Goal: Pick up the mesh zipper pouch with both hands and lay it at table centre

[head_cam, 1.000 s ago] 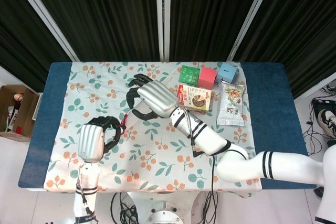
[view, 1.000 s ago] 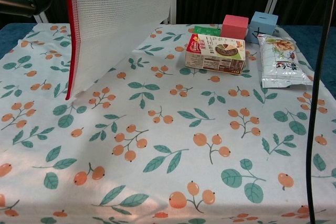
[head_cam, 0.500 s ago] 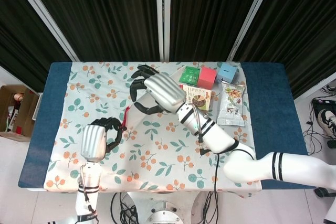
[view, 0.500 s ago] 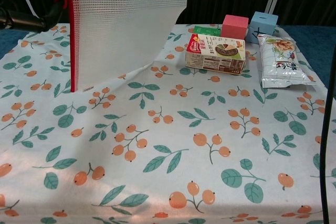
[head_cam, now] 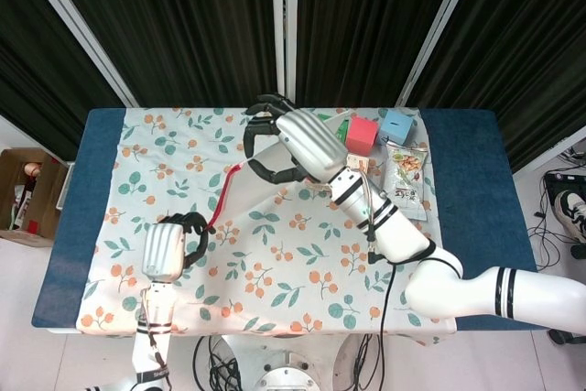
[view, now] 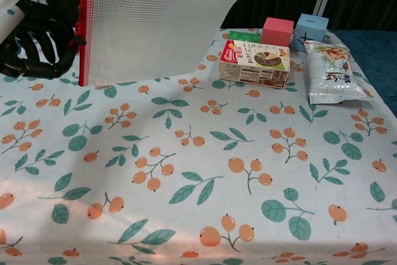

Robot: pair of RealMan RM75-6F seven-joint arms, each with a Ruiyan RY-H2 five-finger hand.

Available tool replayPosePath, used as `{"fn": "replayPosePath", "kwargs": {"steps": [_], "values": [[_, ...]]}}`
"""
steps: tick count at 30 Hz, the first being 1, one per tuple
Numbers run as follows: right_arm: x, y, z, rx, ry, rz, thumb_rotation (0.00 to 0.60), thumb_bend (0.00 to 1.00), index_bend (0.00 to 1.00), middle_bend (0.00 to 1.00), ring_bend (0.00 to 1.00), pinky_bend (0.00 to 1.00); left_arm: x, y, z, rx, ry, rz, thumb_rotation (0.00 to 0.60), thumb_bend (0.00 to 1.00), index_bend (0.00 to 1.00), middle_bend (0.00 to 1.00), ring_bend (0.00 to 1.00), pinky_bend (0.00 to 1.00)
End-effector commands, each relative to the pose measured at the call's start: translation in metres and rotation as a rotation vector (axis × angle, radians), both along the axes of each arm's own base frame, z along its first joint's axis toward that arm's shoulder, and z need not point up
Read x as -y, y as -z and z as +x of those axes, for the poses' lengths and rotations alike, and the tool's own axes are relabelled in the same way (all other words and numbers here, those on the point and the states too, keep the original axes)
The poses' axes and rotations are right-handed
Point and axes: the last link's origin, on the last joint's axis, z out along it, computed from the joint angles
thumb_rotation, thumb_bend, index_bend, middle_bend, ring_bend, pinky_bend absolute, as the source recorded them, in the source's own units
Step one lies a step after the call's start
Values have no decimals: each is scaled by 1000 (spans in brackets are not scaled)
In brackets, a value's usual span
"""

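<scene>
Both hands hold the mesh zipper pouch (view: 158, 23) up off the table (head_cam: 467, 162), stretched between them. The left hand (head_cam: 169, 246) pinches in its dark fingers the red pull tab of the pouch's zipper (above the lower near corner). The right hand (head_cam: 298, 142) grasps the far upper end, fingers curled over it. Just beyond the right hand sit a pink block (head_cam: 363, 135), a blue box (head_cam: 396, 124) and a snack packet (head_cam: 406, 180). A printed carton (view: 255, 62) lies beside them.
</scene>
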Motion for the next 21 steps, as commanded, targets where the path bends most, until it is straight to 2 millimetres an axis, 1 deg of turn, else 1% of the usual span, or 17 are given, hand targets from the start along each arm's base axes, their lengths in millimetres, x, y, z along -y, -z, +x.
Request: {"fn": "replayPosePath", "kwargs": {"steps": [1, 7, 12, 21], "values": [[1, 0, -4, -3, 7, 0, 600, 454, 1000, 483, 215, 120, 0, 6, -9, -9, -32, -20, 600, 474, 674, 588, 564, 601], [3, 11, -15, -17, 27, 21, 600, 455, 1000, 483, 219, 120, -2, 13, -28, -35, -93, -43, 600, 475, 674, 588, 563, 601], [7, 18, -20, -13, 38, 35, 600, 455, 1000, 484, 219, 120, -2, 19, -41, -49, -135, -62, 600, 476, 674, 588, 563, 600], [8, 21, -25, -6, 40, 40, 600, 456, 1000, 484, 219, 120, -7, 23, -59, -59, -202, -69, 600, 480, 674, 588, 562, 600]]}}
